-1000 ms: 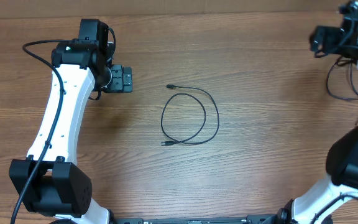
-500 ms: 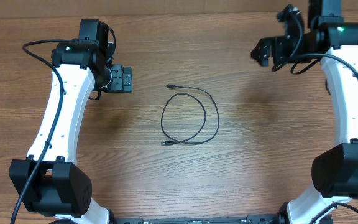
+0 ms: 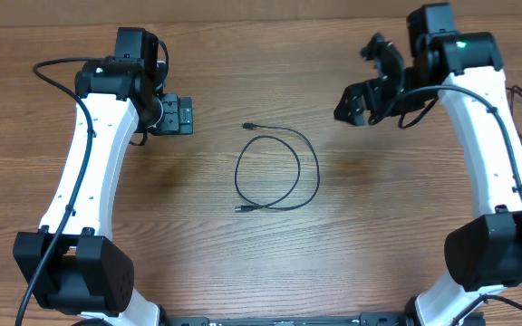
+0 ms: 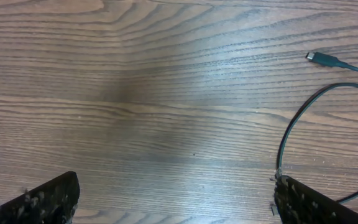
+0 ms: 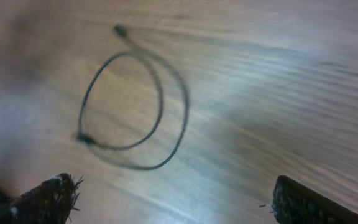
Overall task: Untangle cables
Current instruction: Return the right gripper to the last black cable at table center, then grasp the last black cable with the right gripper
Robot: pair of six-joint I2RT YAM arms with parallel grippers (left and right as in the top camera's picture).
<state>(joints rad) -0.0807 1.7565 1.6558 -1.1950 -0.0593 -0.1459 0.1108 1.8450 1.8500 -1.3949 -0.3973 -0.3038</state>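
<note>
Single thin black cable point(image 3: 317, 174) in one loose loop, centre of overhead frame, flat on wood-grain bench point(image 3: 243, 272). Small plug end point(image 3: 249, 126) at upper left of loop, second plug end point(image 3: 240, 208) at lower left. Apart from both hands.

Left wrist view: cable point(image 4: 289, 134) curving along right edge, plug end point(image 4: 322, 58) at upper right, bare bench point(image 4: 135, 93) across the rest. Right wrist view: whole loop point(image 5: 182, 106) in upper left of frame, blurred, plugs hard to make out.

Left hand point(image 3: 187, 115) in upper left of overhead frame, well to the left of cable, jaws spread wide, gripping nothing. Dark fingers point(image 4: 48, 199) in the bottom corners of left wrist view, only bench between them.

Right hand point(image 3: 367, 80) in upper right of overhead frame, off to the upper right of loop, tilted, jaws also wide apart, gripping nothing. Fingers point(image 5: 303, 202) in the bottom corners of right wrist view, cable beyond them.
</note>
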